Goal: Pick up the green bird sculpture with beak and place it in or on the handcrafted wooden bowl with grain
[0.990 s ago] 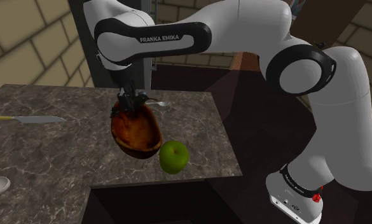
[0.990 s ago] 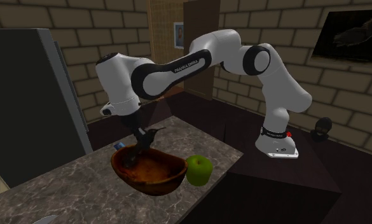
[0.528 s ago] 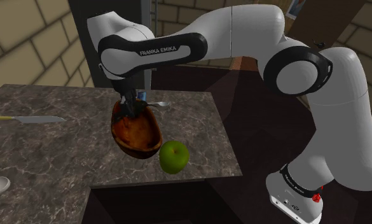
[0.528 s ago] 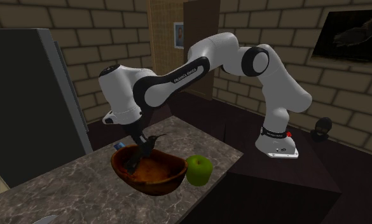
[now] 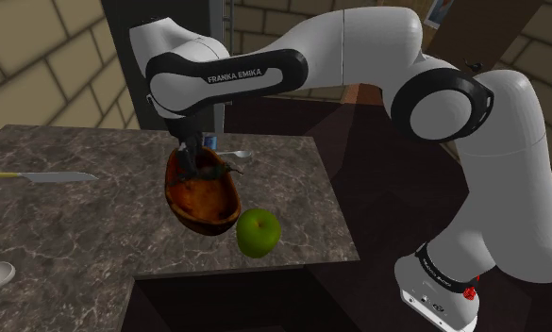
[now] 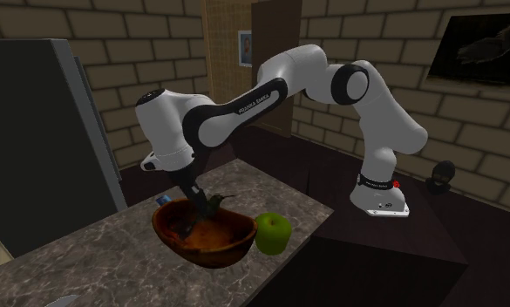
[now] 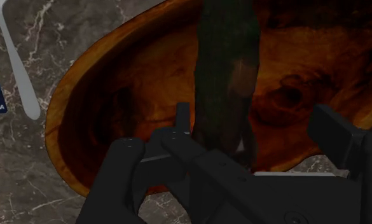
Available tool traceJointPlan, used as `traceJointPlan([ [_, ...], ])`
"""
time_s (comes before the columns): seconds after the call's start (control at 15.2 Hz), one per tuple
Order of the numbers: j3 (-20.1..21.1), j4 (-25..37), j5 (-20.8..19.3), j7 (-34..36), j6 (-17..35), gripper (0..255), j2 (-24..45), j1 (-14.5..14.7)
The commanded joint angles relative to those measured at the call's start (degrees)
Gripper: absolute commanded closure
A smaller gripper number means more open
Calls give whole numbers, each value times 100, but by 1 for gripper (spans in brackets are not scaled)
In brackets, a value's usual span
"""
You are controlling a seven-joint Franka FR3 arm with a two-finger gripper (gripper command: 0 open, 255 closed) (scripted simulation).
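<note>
Hangs low over the reddish-brown grained wooden bowl (image 5: 204,223) on the dark marble desk (image 5: 75,212), with the black claw (image 6: 194,193) spread wide, clasping nothing. Finds the dark green long-beaked bird sculpture (image 6: 212,204) lying loose inside that bowl, and a round green apple (image 5: 259,233) just outside it.

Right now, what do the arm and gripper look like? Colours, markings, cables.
The arm is glossy white with rounded links and black joint bands. White FRANKA EMIKA lettering runs along the black forearm band. A small red dot sits near the base. The gripper is all black, with two blocky fingers. No loose cables are visible.
</note>
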Motion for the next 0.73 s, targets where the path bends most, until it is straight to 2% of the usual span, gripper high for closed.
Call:
traceJointPlan([
  [0.0,0,0,0,0,0,0,0,0],
  [0.2,0,0,0,0,0,0,0,0],
  [0.46,-8,1103,-4,-50,-875,0,219,113],
  [0.66,-9,1102,-3,-50,-874,0,218,113],
])
